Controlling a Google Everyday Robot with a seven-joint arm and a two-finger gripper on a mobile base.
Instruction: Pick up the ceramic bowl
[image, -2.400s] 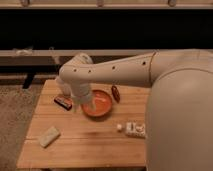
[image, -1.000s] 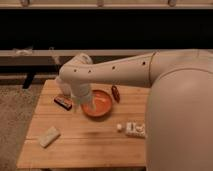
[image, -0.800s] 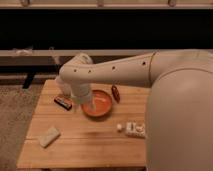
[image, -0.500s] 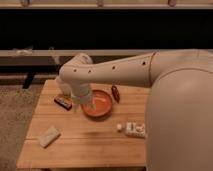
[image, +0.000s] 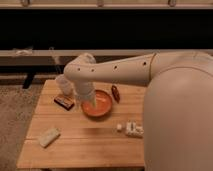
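Nothing on the desk (image: 85, 147) appears to have moved since the earlier frames, and the arm (image: 117, 74) stays bent over the same spot.

Nearest the camera, a pale flat block (image: 49, 136) lies in front of the ceramic bowl (image: 103, 106) and off to its left, well apart from it. A small white item (image: 133, 129) sits in front of the bowl to its right, with a tiny white piece (image: 119, 128) just beside it on the bowl's side.

The bowl itself rests on the wood about midway across the desk (orange-red, glossy, with a darker rim). The gripper (image: 88, 103) comes down from the arm's pale wrist above the bowl's left part, well clear of its rim. It is partly open and not gripping anything.

Just left of the bowl lies a dark flat bar (image: 64, 101), close to the rim. Behind that, left of the bowl, a pale translucent cup (image: 63, 85) stands upright, partly hidden by the arm. Right of the bowl and slightly behind it lies a dark reddish oblong thing (image: 115, 93), just beside the rim.

Farther back than the bowl, beyond the desk's far edge, a pale rail (image: 30, 53) runs across a dark background.
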